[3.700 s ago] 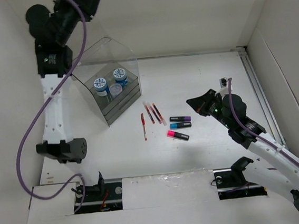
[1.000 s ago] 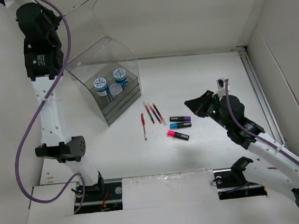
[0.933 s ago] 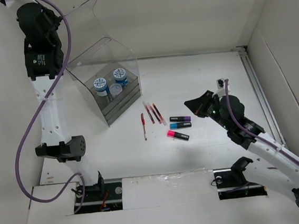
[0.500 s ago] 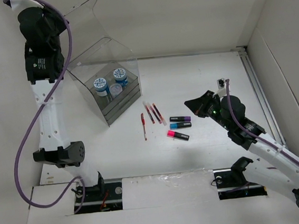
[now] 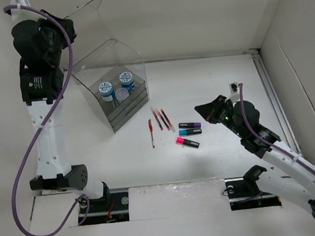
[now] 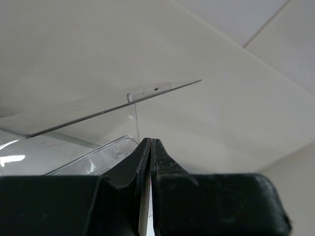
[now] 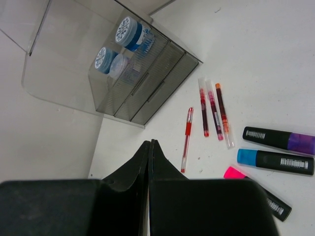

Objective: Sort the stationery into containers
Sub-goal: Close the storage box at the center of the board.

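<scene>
**Entry: stationery for sorting, on a white worktop (image 5: 215, 79)**

- **Loose:** three markers (image 5: 190, 131) (purple, blue and pink caps) lie ranked one behind another near mid-worktop, with their long axes roughly left–right. Four red pens (image 5: 162, 119) lie just left of them with long axes roughly near–far. A lone pen (image 5: 151, 133) sits apart from the other three.
- **Stowed:** three tubs (image 5: 105, 88) sit inside the acrylic box (image 5: 98, 110), whose lid (image 5: 89, 16) is raised.
- **Right hand (image 5: 200, 108):** its fingers are together and hold nothing. It hovers just right of the markers and points toward them, so this is judged the nearer arm for a pick (it would have to part first).
- **Left hand (image 6: 150, 140):** its fingers are together and hold nothing. It is high up by the lid's edge, well apart from the loose items.
- **Obscured:** in the right wrist view the pink marker is partly behind the hand, and the purple marker is cut by the frame edge. The drawer contents cannot be read, and the third tub's lid pattern is unclear.
</scene>
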`<control>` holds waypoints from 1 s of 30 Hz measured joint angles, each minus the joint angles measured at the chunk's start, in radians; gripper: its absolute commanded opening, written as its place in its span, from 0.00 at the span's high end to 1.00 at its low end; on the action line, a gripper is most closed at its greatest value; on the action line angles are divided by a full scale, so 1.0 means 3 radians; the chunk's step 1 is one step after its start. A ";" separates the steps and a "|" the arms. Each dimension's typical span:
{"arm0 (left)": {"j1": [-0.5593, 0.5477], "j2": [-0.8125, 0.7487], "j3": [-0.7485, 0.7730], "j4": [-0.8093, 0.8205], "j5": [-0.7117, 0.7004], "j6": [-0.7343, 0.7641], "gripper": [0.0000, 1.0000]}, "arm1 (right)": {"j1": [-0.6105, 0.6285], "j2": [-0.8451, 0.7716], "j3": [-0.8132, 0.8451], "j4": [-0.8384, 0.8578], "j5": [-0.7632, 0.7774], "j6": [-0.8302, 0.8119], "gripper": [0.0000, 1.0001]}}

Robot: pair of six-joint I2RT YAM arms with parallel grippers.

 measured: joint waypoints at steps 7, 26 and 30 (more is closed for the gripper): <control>0.0001 -0.0434 -0.0360 0.0145 -0.0554 -0.0001 1.00 | 0.0000 -0.0033 0.0004 0.0001 -0.0001 -0.0001 1.00; 0.0001 0.0448 0.0601 0.0019 -0.1916 0.0317 1.00 | 0.0022 -0.0092 0.0004 0.0001 -0.0027 0.0001 1.00; 0.0001 0.0575 0.0688 0.0019 -0.2031 0.0336 1.00 | 0.0022 -0.0071 0.0004 0.0000 -0.0033 0.0001 1.00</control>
